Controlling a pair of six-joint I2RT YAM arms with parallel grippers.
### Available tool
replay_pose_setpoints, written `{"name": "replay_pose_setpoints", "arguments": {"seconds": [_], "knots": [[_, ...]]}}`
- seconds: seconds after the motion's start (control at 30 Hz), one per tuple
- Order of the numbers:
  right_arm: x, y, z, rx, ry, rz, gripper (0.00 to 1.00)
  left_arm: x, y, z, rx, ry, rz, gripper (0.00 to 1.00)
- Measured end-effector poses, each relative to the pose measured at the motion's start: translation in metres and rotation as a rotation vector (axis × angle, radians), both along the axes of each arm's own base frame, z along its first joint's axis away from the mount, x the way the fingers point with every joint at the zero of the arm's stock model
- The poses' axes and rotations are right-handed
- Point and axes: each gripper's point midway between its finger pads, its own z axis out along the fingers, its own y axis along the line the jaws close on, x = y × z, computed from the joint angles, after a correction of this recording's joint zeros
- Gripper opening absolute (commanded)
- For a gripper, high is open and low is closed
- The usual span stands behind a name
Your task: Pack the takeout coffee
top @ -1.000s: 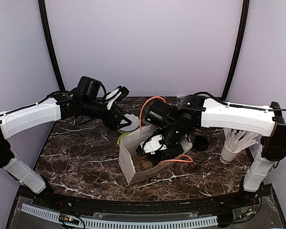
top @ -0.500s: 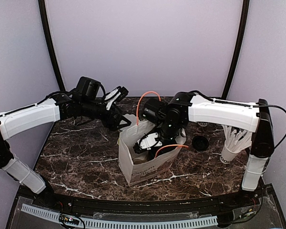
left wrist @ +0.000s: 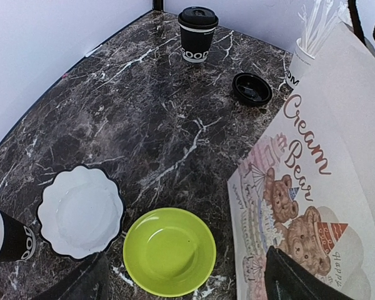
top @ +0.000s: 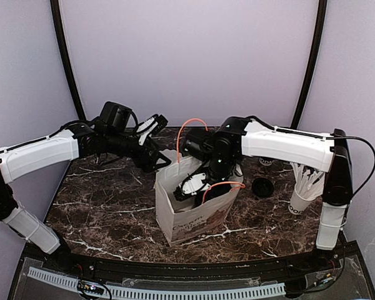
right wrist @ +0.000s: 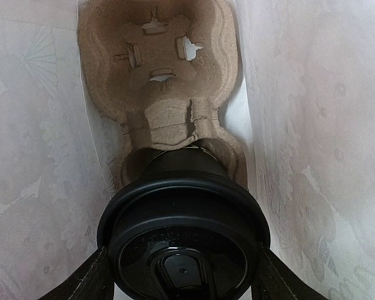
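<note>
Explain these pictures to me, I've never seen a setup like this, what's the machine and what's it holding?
Two robot arms sit at a marble table. One picture looks down from above; the other two come from cameras on each wrist. The right gripper holds a takeout coffee cup inside a paper bag, over a cardboard cup carrier. The left gripper is open beside the bag. On the table lie a green bowl, a white plate, another lidded cup and a cup of white sticks.

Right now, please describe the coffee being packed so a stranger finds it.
Look at the paper bag in the middle of the table. Inside it, the right gripper holds a black cup over a brown carrier. Unlike the other lidded cup, which stands on the table, this one is in the bag.
</note>
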Motion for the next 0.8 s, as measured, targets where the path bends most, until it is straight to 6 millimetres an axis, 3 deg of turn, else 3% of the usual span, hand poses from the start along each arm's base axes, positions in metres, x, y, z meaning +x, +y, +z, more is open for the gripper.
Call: {"name": "replay_pose_setpoints", "arguments": {"seconds": [0.13, 0.2, 0.23, 0.33, 0.57, 0.8], "knots": [[-0.01, -0.001, 0.01, -0.016, 0.063, -0.018, 0.82, 0.001, 0.003, -0.001, 0.018, -0.007, 0.006, 0.9], [-0.013, 0.003, 0.021, 0.005, 0.082, -0.037, 0.97, 0.0, 0.006, -0.001, 0.034, -0.01, 0.009, 0.9], [-0.014, 0.005, 0.027, 0.019, 0.088, -0.048, 0.98, 0.0, 0.008, 0.001, 0.042, -0.012, 0.011, 0.9], [-0.018, 0.009, 0.036, 0.044, 0.105, -0.068, 0.99, -0.001, 0.012, 0.012, 0.046, -0.034, 0.017, 0.9], [-0.023, 0.008, 0.04, 0.041, 0.124, -0.093, 0.98, -0.013, 0.021, 0.06, 0.017, -0.087, 0.013, 0.89], [-0.013, 0.023, 0.088, 0.175, 0.053, -0.085, 0.98, -0.035, 0.033, 0.093, -0.014, -0.102, -0.007, 0.88]]}}
